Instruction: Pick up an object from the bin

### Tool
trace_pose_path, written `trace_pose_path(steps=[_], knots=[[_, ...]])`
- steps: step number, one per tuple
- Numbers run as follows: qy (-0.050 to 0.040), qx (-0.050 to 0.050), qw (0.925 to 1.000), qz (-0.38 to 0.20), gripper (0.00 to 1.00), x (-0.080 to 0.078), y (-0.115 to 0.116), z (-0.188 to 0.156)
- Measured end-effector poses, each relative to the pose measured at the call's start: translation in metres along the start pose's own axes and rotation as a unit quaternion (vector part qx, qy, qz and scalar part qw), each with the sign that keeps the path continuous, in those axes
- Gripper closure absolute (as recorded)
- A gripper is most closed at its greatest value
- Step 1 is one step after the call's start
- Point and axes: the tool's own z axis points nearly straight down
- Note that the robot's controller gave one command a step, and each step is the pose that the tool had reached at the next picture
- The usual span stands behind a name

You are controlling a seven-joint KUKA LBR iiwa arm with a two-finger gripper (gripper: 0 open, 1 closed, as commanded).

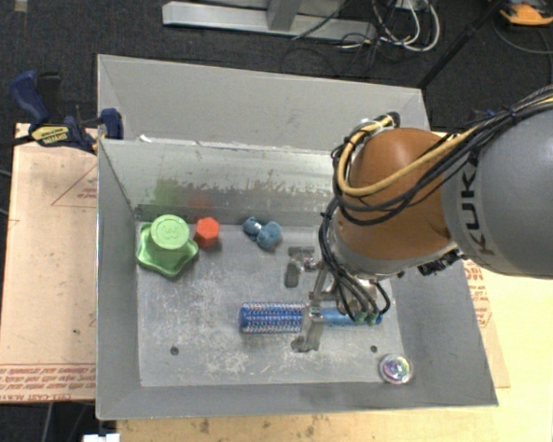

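Blue is the colour you want to look for: a brush (272,318) with a blue bristled head lies on the floor of the bin (201,388), a little toward 5 o'clock from the middle. Its head points to 9 o'clock and its thin handle runs off toward 3 o'clock, under the arm.

Your gripper (302,306) hangs low over the join of head and handle. Its two grey fingers (297,266) are spread apart, one on the 12 o'clock side of the brush and the other on the 6 o'clock side. The 6 o'clock finger crosses in front of the brush neck, so you cannot tell whether it touches. Nothing is clamped between the fingers. The orange cover (395,199) and its looped cables (355,159) sit toward 1 o'clock from the fingers and hide the floor beneath.

Everything else lies well apart from the gripper. At 9 o'clock you see a green cap (167,246) with a ribbed round top. Just beside it, toward 3 o'clock, stands a small orange plug (207,232). Near the wall at 12 o'clock is a blue lump (264,231). A shiny ball (395,368) rests near the corner at 4 o'clock.
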Motion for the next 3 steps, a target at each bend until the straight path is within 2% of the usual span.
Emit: trace_pose_path(steps=[1, 2, 3], knots=[[0.0019, 0.001, 0.9761, 0.217, 0.0, -0.031, -0.004, 0.131], [-0.0002, 0.0, 0.9761, 0.217, 1.0, -0.032, -0.004, 0.129], [-0.0034, -0.001, 0.9729, 0.231, 1.0, -0.029, -0.011, -0.027]])
